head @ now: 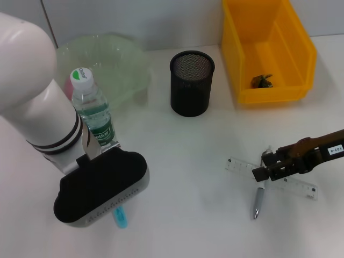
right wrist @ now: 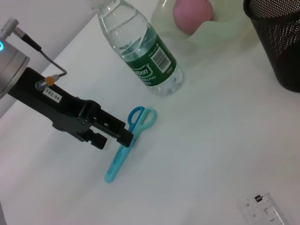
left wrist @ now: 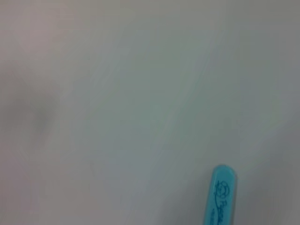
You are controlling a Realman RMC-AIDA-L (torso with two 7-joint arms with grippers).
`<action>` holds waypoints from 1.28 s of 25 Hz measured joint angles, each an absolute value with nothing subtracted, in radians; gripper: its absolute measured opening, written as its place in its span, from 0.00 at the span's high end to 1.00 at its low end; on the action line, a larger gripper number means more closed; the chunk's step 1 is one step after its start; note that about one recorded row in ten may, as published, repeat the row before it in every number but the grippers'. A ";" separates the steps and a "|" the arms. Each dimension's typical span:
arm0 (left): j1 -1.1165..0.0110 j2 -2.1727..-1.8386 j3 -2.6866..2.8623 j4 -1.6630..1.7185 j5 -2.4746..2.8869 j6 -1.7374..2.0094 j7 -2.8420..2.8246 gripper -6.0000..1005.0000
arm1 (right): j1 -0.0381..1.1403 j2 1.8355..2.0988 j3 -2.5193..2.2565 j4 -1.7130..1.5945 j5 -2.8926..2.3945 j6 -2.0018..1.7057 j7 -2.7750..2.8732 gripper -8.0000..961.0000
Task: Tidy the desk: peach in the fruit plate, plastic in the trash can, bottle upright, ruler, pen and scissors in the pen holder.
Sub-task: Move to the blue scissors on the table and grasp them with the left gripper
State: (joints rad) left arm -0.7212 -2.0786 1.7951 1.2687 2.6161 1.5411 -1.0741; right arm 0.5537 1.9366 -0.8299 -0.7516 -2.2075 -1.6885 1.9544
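Seen in the right wrist view, my left gripper (right wrist: pixel 111 139) hangs open just over the blue scissors (right wrist: pixel 123 151), which lie flat on the table. Only the scissors' tip (head: pixel 120 217) shows below my left wrist in the head view. The bottle (head: pixel 92 110) stands upright beside the green fruit plate (head: pixel 115 59), which holds the pink peach (right wrist: pixel 193 14). My right gripper (head: pixel 263 172) sits over the clear ruler (head: pixel 293 185) and the pen (head: pixel 258 201). The black mesh pen holder (head: pixel 192 83) stands mid-table. Dark plastic (head: pixel 262 80) lies in the yellow trash can (head: pixel 242 59).
My bulky left arm (head: pixel 32 86) covers the near-left of the table and part of the fruit plate. The trash can stands at the back right, close to the pen holder.
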 joint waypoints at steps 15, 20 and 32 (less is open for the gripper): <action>-0.731 -2.077 1.826 1.223 2.610 1.496 -1.038 0.20 | 0.543 1.945 -0.823 -0.741 -2.207 -1.674 1.942 0.21; -0.740 -2.078 1.826 1.212 2.603 1.492 -1.035 0.20 | 0.543 1.944 -0.822 -0.741 -2.207 -1.672 1.941 0.21; -0.757 -2.079 1.839 1.186 2.597 1.488 -1.040 0.21 | 0.541 1.943 -0.822 -0.735 -2.207 -1.662 1.935 0.21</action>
State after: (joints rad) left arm -0.7568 -2.0786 1.8389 1.1858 2.5967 1.4879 -1.0401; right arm 0.5410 1.9434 -0.8225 -0.7352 -2.2074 -1.6624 1.9347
